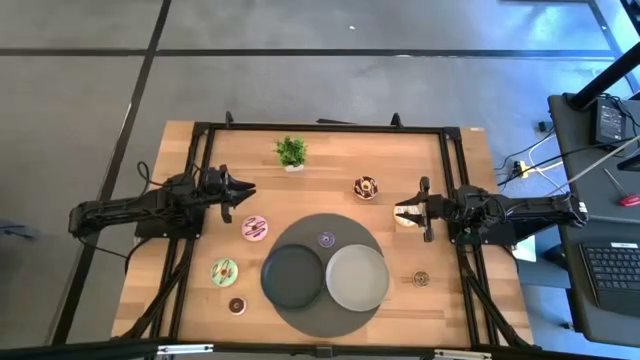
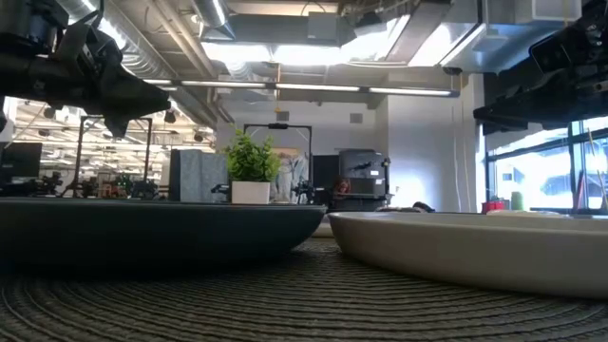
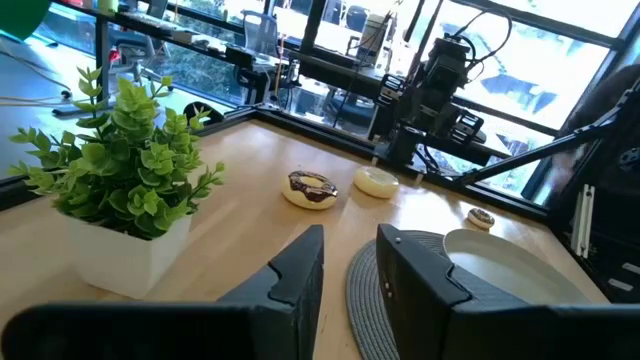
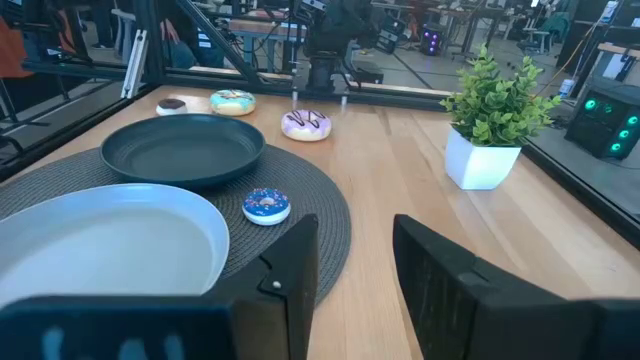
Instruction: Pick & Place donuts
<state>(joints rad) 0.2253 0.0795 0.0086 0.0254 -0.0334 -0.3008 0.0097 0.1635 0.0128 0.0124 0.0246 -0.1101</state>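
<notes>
- Plates: a dark plate and a pale plate sit on a round woven mat, with a tiny purple donut behind them.
- Left gripper hovers just up-table of the pink donut, jaws narrowly parted, empty.
- Right gripper hangs over the white donut, jaws parted, holding nothing.
- Chocolate donut and potted plant lie farthest back.

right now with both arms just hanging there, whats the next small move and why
Probably lower the right gripper onto the white donut. In the high view its open fingers sit right over that donut, while the dark plate and light plate hold no donuts. The left gripper, also open, is just up-table of the pink donut, so it could follow.
</notes>
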